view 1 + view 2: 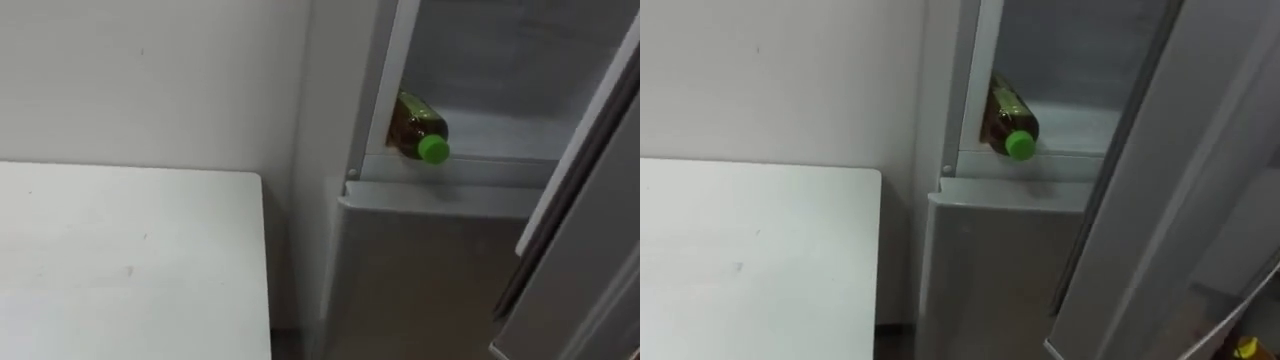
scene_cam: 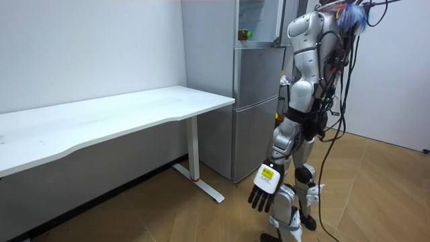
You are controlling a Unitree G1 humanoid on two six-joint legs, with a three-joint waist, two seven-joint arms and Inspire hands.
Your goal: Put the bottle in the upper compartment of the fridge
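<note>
A brown bottle (image 1: 415, 128) with a green cap lies on its side on the floor of the upper fridge compartment (image 1: 500, 135), at its left front corner, cap towards the front; it is a small spot in the room view (image 2: 244, 34). The upper door (image 1: 1140, 190) stands open at the right. In the room view I stand close in front of the fridge (image 2: 259, 101), and my left hand (image 2: 264, 189) hangs low by my leg with relaxed fingers and nothing in it.
The lower fridge door (image 1: 420, 270) is closed beneath the compartment. A white desk (image 1: 130, 260) stands to the left against the wall, a narrow gap between it and the fridge. Wood floor lies behind me in the room view.
</note>
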